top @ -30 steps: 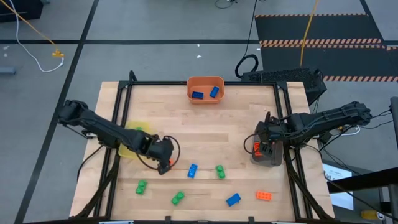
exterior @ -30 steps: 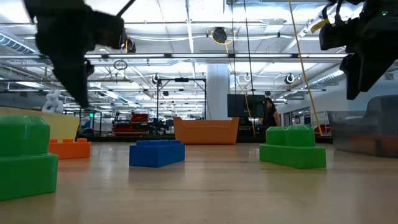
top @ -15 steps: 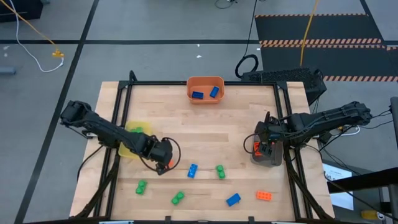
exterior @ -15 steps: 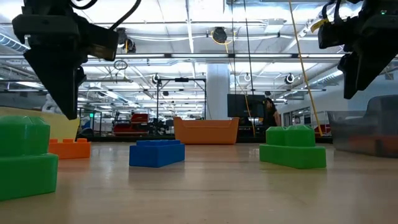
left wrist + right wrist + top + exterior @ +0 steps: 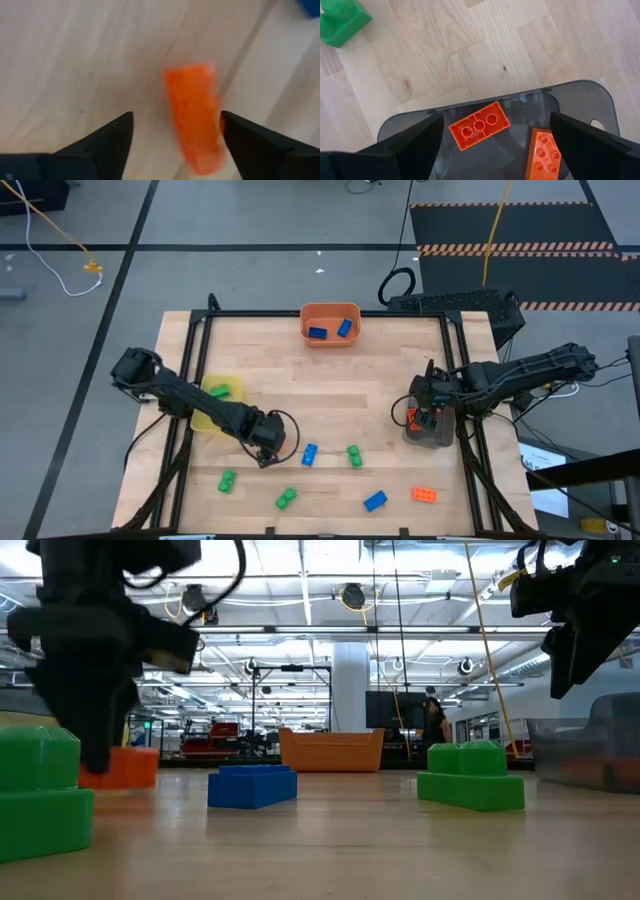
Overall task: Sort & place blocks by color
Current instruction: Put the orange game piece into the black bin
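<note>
We see the wooden surface (image 5: 330, 380) carrying three bins and a scatter of blocks. The left arm reaches toward the middle of the near half, its left pincer (image 5: 268, 450) pointing down over an orange block (image 5: 195, 117); that block lies on the wood between the two dark fingers (image 5: 107, 140), which stand spread on either side with a clear gap to the left one only, so we read the pincer as wide open and holding nothing. From table height the orange block (image 5: 125, 768) shows just behind the pincer. The yellow bin (image 5: 212, 408) lies behind this pincer, under the arm, with a green block (image 5: 219, 390) inside. The right pincer (image 5: 428, 415) hovers over the grey bin (image 5: 430, 430), fingers (image 5: 410, 145) wide apart and empty; directly below lie two orange blocks (image 5: 480, 125) in the bin. The orange bin (image 5: 330, 323) sits at the far edge, well away from both pincers, holding two blue blocks (image 5: 317, 333). Beside the left pincer, toward the right arm, rest a blue block (image 5: 309, 454) and a green block (image 5: 354, 455). Nearer the front edge lie two green blocks (image 5: 227, 480), another blue block (image 5: 375, 501) and an orange block (image 5: 426, 494).
</note>
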### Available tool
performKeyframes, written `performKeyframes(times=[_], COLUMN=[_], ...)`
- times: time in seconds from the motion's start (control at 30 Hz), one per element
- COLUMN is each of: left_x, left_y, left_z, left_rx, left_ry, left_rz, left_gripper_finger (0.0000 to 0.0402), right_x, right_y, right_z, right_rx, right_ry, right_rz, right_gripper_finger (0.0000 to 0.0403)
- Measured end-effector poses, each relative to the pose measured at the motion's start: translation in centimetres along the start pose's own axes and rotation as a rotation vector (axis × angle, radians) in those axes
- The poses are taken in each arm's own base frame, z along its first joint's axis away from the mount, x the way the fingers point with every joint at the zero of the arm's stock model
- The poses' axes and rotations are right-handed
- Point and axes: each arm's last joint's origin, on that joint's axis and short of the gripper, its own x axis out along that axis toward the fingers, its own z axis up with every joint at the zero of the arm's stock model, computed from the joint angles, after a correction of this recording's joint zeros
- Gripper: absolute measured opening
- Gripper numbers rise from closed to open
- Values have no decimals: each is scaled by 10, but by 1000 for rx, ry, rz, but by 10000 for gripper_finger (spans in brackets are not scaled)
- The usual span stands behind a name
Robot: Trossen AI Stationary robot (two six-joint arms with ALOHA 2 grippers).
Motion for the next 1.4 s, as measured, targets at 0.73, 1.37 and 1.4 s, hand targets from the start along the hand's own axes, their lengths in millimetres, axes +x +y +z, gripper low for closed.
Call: performKeyframes(times=[0.73,1.37,1.4], left_x=[11,-14,-14], left_y=[1,-15,-15], left_z=[11,42,43], left_rx=[113,515,534], left_ry=[-12,-223,-233], left_rz=[49,101,114], left_gripper_finger=[47,184,204], right_x=[0,0,0], right_y=[2,4,4], right_z=[4,7,7], right_rx=[7,2,3], right_ry=[-55,-80,-80], right_rz=[4,21,21], right_gripper_finger=[352,352,352])
